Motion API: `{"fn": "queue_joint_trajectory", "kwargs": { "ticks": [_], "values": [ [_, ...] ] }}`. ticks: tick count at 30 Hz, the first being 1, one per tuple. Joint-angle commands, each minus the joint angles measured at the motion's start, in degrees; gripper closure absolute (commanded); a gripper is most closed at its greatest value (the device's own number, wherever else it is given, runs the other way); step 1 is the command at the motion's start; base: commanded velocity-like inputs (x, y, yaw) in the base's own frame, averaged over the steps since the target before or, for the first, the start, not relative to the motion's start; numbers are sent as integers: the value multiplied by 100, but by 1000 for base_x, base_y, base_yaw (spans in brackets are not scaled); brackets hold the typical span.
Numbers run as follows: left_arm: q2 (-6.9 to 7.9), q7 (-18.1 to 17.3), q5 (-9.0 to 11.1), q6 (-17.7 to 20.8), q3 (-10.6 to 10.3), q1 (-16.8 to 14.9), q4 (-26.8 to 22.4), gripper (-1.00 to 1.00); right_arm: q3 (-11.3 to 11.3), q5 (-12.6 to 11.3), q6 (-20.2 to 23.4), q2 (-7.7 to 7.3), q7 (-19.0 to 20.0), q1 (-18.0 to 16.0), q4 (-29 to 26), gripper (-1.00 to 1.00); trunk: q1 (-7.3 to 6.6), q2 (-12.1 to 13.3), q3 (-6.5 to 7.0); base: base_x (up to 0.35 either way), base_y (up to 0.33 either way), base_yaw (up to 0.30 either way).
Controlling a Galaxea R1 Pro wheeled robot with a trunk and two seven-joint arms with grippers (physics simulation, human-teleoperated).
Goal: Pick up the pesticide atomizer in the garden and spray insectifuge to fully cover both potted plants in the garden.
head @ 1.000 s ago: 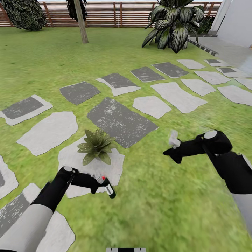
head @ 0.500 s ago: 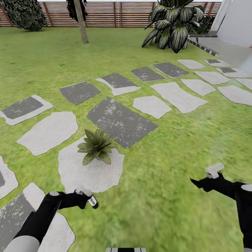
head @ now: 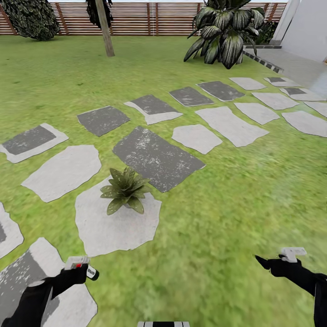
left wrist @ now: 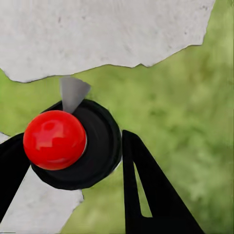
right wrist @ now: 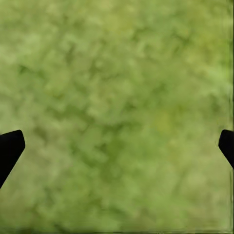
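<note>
You have the pesticide atomizer [head: 90,272] clamped in your left gripper [head: 79,272], low at the near left of the scene, over the edge of a pale stepping stone [head: 72,299]. In the left wrist view you look straight down its long axis: the red button [left wrist: 54,139] and round black cap [left wrist: 92,146] sit between the two black fingers [left wrist: 146,195], so the bottle lies roughly in line with the gripper. The one potted plant [head: 123,190] in sight sits on a pale stone [head: 113,227], farther off and a little to the right of that gripper, well apart from it. Your arms are about equally near; the right gripper [head: 277,263] hangs spread and empty over bare lawn [right wrist: 117,107] at the near right. Compared with a second ago, both arms have drawn back toward you and down: the bottle was then just beside the plant's near edge, and the right gripper was raised farther out over the grass. To spray, you will likely need to reach forward and slightly right, nozzle toward the leaves.
</note>
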Motion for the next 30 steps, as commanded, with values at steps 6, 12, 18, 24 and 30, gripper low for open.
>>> {"fn": "queue_joint_trajectory", "kwargs": {
  "ticks": [6, 12, 18, 24, 30],
  "values": [
    [-21, -13, 78, -232, 397, 225, -3, 100, -455, 37, -336, 39, 60, -2, 20, -100, -1, -2, -2, 0, 0, -7],
    [-16, -6, 87, -477, 441, 266, 292, 100, -608, 58, -328, 37, 68, 10, 13, -100, -1, -2, -2, 0, 0, 0],
    [-8, -4, 72, -543, 758, 335, 360, 100, -948, 55, -403, 19, 101, 16, 18, -100, -1, -2, 8, 0, 0, 0],
    [-7, -3, 77, -545, 777, 343, 361, 100, -1013, 40, -426, 10, 104, 168, 21, -100, -1, -2, 57, 0, 0, 0],
    [-6, -3, 78, -546, 786, 346, 361, 100, -1021, 34, -430, 2, 102, 194, 21, -100, -45, 78, 145, 0, 0, 0]
  ]
}}
